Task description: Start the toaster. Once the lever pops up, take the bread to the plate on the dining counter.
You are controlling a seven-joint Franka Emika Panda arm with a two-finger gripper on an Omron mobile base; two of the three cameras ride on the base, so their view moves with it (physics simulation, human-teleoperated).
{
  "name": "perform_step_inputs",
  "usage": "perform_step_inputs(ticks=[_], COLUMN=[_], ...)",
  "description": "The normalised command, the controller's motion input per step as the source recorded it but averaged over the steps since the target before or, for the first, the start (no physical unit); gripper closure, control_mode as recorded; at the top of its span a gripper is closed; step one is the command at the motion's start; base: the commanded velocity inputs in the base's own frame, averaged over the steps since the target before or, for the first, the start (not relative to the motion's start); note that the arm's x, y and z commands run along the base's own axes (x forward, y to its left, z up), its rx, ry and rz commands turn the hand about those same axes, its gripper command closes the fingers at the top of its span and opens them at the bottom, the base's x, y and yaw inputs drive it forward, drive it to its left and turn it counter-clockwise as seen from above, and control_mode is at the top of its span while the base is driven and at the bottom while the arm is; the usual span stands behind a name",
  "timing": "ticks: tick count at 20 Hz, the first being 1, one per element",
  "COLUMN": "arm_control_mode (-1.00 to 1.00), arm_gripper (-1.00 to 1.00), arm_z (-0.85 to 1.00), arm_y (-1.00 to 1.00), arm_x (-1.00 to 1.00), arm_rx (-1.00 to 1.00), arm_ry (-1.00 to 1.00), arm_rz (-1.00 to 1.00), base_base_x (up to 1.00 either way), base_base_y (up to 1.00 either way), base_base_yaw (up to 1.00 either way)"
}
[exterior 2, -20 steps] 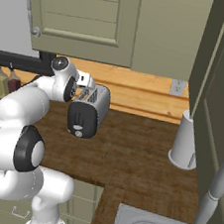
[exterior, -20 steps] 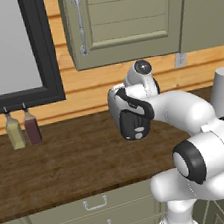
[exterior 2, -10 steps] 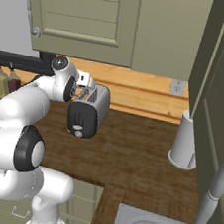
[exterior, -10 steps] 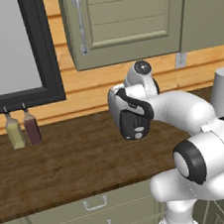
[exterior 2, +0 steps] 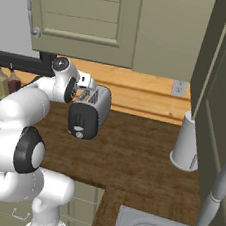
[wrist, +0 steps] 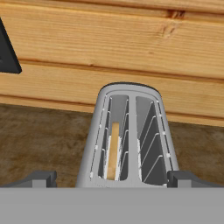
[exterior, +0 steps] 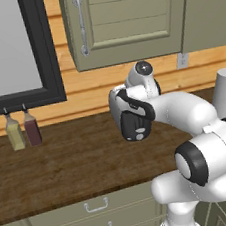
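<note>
One toaster [wrist: 131,135] on the dark wood counter [exterior: 66,161] by the wall, one bread [wrist: 113,151] slice in its left slot. Gripper [wrist: 111,178] fully open above it, holding nothing.

The arm hides most of the toaster [exterior: 134,123] in the left base view, the hand view's bottom edge cuts its near end, and the bread [wrist: 113,150] sits mostly sunk in its slot.

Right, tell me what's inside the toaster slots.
In the hand view, the toaster holds the bread edge-up in its left slot; the right slot shows only wire guides. The bread's lower part is hidden.
</note>
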Motion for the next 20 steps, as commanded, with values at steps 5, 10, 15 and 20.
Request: perform_step_inputs(ticks=[5,10,15,20], arm_control_mode=[-1.00,-1.00,-1.00,-1.00], arm_gripper=[-1.00,-1.00,-1.00,-1.00], arm_z=[0.00,0.00,0.00,0.00], arm_y=[0.00,0.00,0.00,0.00], arm_x=[0.00,0.00,0.00,0.00], arm_rx=[0.00,0.00,0.00,0.00], arm_ry=[0.00,0.00,0.00,0.00], arm_rz=[0.00,0.00,0.00,0.00], base_base_x=[0.00,0.00,0.00,0.00], base_base_y=[0.00,0.00,0.00,0.00], base_base_yaw=[0.00,0.00,0.00,0.00])
